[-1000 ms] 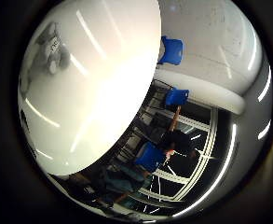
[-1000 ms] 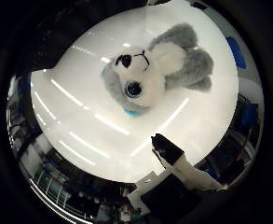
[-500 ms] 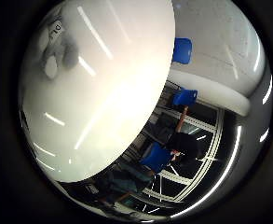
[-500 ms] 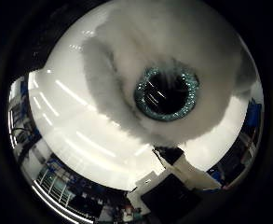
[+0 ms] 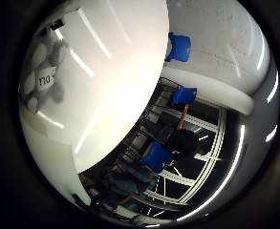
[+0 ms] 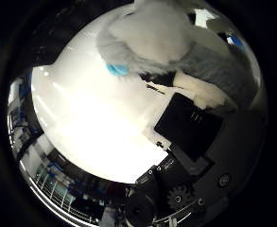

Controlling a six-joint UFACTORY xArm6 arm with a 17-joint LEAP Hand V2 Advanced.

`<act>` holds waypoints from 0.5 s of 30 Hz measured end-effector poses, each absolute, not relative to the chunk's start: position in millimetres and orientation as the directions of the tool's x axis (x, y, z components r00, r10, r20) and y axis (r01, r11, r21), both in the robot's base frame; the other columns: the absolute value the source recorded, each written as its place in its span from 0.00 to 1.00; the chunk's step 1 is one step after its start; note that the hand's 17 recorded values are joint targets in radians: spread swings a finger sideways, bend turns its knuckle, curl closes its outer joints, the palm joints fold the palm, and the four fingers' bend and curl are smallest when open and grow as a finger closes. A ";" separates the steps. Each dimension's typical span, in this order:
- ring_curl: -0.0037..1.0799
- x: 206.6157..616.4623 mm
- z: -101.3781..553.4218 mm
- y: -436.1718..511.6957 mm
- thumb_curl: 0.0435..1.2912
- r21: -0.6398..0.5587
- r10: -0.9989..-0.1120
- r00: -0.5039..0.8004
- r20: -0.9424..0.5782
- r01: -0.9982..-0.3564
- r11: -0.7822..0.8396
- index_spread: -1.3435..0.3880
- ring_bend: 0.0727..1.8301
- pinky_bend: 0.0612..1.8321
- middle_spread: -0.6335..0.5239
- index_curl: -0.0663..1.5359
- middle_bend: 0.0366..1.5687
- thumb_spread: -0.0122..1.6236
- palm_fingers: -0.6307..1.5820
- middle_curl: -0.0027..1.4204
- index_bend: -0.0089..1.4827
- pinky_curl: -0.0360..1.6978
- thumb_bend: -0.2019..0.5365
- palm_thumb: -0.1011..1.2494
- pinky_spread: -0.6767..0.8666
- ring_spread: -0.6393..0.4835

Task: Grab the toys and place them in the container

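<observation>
Plush toy (image 6: 166, 42), grey and white, is filling the upper part of the thumb-side frame, pressing close against the hand (image 6: 190, 127), lying on the white table (image 6: 90, 118); whether fingers are clamping it cannot be told.

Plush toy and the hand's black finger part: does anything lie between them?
Nothing shows there. In the thumb side view the grey and white plush toy lies right against the hand, above the white table.
</observation>
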State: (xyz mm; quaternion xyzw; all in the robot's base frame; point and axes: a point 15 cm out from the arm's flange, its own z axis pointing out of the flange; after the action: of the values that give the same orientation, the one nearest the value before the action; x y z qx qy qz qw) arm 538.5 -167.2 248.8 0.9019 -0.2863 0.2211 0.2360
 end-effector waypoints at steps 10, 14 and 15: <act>0.61 472.3 295.7 -173.4 0.41 0.360 -0.509 0.748 0.426 -0.657 -0.663 0.64 0.74 0.70 0.44 0.56 0.85 0.57 0.80 0.53 0.67 0.42 0.26 0.88 0.28 0.38; 0.63 441.4 319.9 -173.9 0.46 0.394 -0.541 0.750 0.380 -0.661 -0.639 0.64 0.75 0.70 0.44 0.58 0.87 0.54 0.79 0.53 0.68 0.44 0.25 0.89 0.29 0.39; 0.63 439.2 331.4 -172.1 0.47 0.386 -0.542 0.747 0.385 -0.664 -0.640 0.64 0.75 0.70 0.44 0.58 0.87 0.52 0.79 0.53 0.68 0.45 0.25 0.89 0.29 0.39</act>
State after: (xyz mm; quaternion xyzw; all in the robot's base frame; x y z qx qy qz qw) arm 439.2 -172.1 331.4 0.8980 -0.3356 0.1177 0.2592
